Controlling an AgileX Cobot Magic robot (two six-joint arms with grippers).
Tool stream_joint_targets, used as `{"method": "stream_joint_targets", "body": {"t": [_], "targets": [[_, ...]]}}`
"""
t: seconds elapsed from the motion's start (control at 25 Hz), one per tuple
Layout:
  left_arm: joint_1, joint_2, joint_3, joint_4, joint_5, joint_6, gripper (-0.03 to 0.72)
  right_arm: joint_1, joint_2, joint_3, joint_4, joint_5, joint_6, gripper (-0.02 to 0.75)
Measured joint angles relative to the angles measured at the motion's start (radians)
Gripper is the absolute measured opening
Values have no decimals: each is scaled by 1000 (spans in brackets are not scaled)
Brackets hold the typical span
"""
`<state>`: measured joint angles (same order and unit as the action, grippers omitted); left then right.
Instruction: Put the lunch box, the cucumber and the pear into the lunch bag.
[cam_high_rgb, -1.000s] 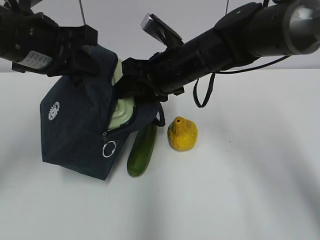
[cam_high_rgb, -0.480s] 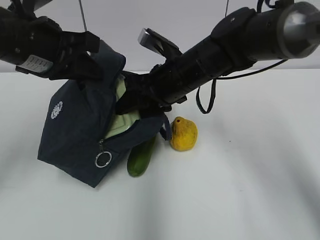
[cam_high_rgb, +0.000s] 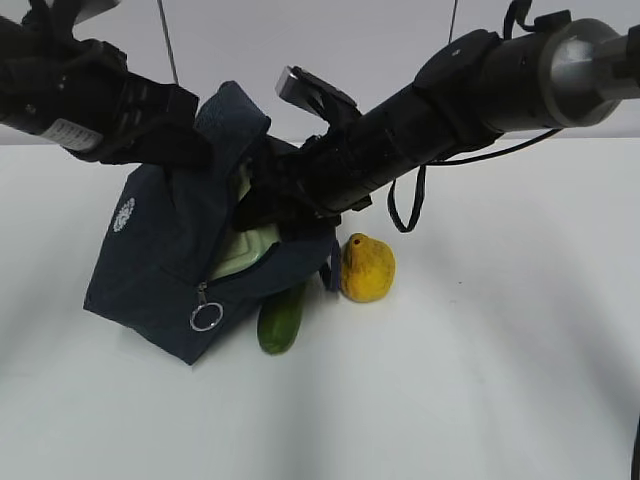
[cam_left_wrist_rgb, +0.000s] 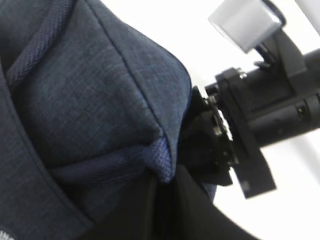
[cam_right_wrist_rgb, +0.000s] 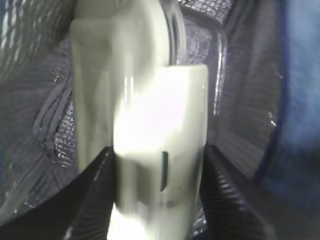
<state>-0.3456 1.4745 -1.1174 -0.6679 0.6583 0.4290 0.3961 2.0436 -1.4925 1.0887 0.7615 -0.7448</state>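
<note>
The navy lunch bag (cam_high_rgb: 160, 260) stands tilted on the white table with its zipper open. My left gripper (cam_high_rgb: 190, 140) is shut on the fabric at the bag's top edge (cam_left_wrist_rgb: 162, 175) and holds it up. My right gripper (cam_high_rgb: 262, 205) reaches into the opening, shut on the lunch box (cam_high_rgb: 245, 255). The box's pale green lid (cam_right_wrist_rgb: 150, 135) sits between my fingers (cam_right_wrist_rgb: 230, 200), inside the bag's silver lining. The dark green cucumber (cam_high_rgb: 280, 318) lies by the bag's front corner, partly under it. The yellow pear (cam_high_rgb: 366, 267) stands just right of the cucumber.
The silver zipper ring (cam_high_rgb: 205, 318) hangs at the bag's lower front. A dark cable loop (cam_high_rgb: 405, 205) hangs below the right arm, behind the pear. The right arm (cam_left_wrist_rgb: 270, 115) shows in the left wrist view, close to the bag's top.
The bag's top has been pulled slightly right by my left gripper. The lunch box has gone deeper into the bag, and the bag now covers more of the cucumber.
</note>
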Motion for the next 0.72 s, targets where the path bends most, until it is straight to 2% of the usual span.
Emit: {"method": "stream_joint_targets", "body": {"t": [0.16,0.44,0.56,0.72], "targets": [[0,0,0,-16,11,34,3,0,1,0,-19,-47,-2,382],[0,0,0,-30,19,63,3,0,4,0,-143,-86,49,382],[0,0,0,-48,21,81,3,0,4,0,-129,-96,55,382],[0,0,0,-81,15,108,3,0,4,0,-32,-97,12,382]]}}
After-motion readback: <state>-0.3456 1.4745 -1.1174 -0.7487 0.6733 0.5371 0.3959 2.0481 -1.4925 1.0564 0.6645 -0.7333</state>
